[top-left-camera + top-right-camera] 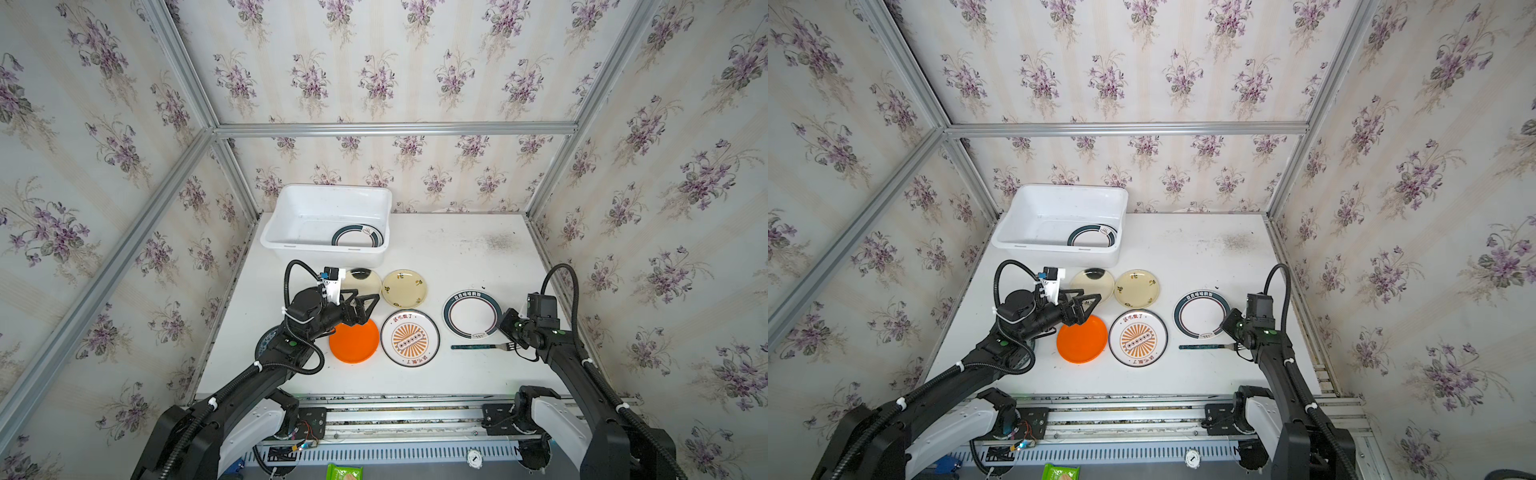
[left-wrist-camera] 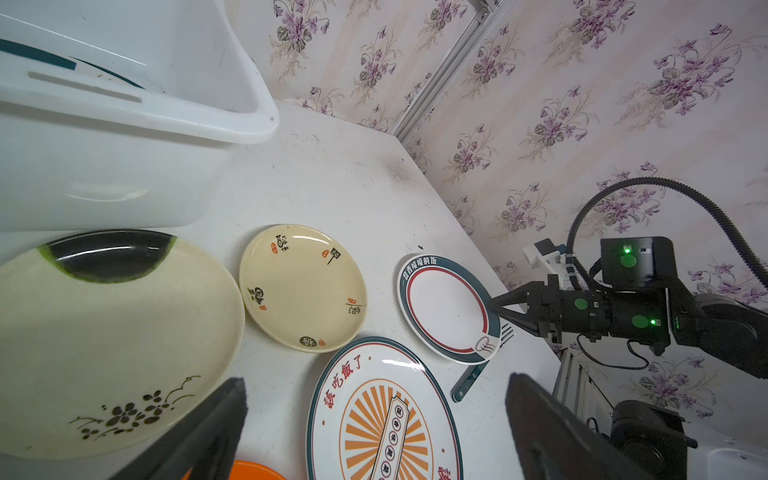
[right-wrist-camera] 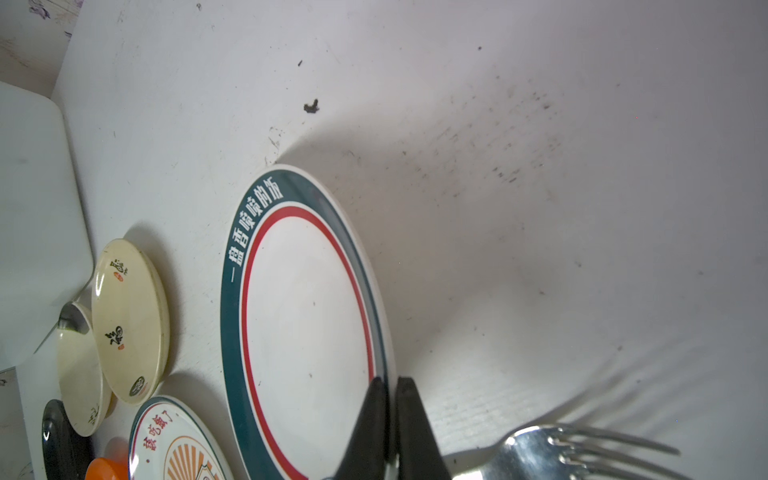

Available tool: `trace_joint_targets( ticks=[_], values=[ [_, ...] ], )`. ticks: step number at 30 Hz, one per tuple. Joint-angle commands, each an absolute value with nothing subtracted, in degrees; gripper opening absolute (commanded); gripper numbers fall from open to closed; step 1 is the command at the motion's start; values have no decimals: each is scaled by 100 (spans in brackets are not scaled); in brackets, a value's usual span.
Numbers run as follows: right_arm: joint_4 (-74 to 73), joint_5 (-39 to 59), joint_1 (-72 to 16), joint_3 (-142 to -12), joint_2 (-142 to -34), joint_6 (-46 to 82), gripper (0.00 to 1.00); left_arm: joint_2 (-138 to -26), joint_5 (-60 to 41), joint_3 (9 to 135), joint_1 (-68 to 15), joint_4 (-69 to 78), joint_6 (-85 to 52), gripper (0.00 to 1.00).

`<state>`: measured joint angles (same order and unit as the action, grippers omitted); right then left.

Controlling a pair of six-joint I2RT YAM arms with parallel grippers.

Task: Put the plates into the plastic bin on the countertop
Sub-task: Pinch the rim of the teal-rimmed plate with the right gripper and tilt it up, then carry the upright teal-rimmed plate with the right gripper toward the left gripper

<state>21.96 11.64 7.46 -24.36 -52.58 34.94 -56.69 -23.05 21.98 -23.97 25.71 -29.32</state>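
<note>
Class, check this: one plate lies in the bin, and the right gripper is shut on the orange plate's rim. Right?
No: the right wrist view shows the right gripper shut on the rim of the teal-ringed plate on the table. One plate does lie in the bin.

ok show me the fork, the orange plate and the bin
fork (image 1: 473,346): in a top view, dark handle
orange plate (image 1: 353,345): in a top view, its middle
bin (image 1: 316,257): in a top view, near wall

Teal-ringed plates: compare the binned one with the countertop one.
The binned plate lies in the plastic bin, untouched and partly hidden by its wall; the countertop plate shows fully, its rim pinched by the right gripper. Both are white with teal rings.
</note>
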Motion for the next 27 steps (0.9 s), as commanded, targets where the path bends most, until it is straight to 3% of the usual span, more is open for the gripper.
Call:
trace_joint_targets(
  ticks=[1, 27],
  values=[
    [2329, 1257, 799, -2556, -5139, 3519, 0, -5751, -2462, 2272, -2393, 2829, -3033, 100],
    [1235, 3261, 853, -2851, -4444, 4289, 0, -6258, -2988, 2470, -2399, 2949, -2997, 100]
  ],
)
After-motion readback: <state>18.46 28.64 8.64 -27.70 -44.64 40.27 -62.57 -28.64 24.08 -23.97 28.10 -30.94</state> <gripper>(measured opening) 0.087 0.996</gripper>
